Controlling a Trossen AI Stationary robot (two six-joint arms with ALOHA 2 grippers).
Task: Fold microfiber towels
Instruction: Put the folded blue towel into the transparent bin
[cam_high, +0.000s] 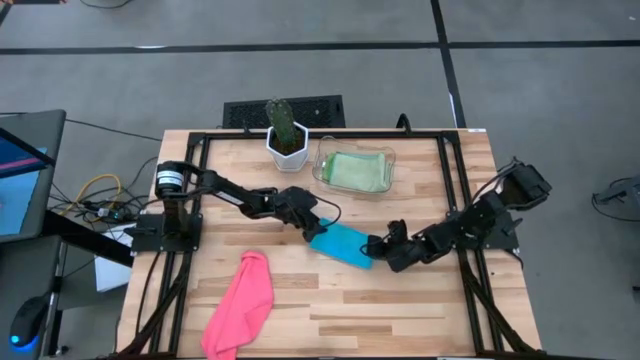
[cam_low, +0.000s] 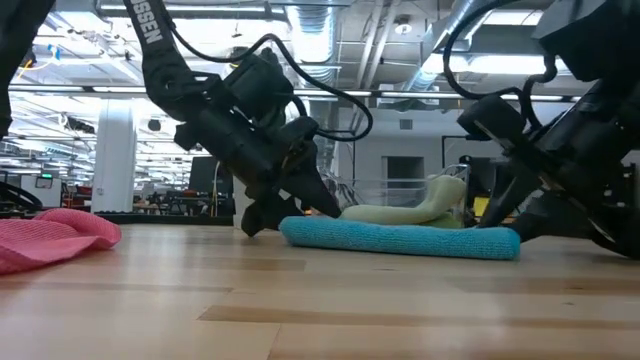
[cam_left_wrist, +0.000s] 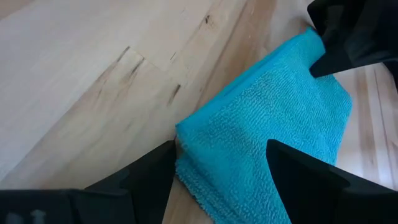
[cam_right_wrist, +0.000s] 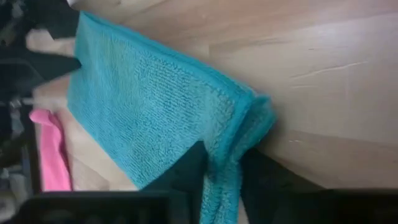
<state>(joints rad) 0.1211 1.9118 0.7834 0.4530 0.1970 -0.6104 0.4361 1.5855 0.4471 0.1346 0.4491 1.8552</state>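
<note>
Turquoise towel: folded into a flat oblong at the table's centre, lying slantwise between the 2 grippers; in the low view it shows as a thick layered slab on the wood.
Left gripper: at the towel's 10 o'clock end, fingers spread wide on either side of that edge, not pinching the cloth.
Right gripper: at the towel's 4 o'clock end, fingers drawn close together with a bunched corner of the turquoise cloth pinched between them.
Pink towel: crumpled and unfolded, at about 7 o'clock from the table's centre, well apart from both grippers.
Light green towel: lying folded inside the clear plastic tray, at about 12 o'clock from the turquoise towel.
Potted cactus: in a white pot, just beside the tray on its 9 o'clock side.
Table: light wooden planks with a black frame.
</note>
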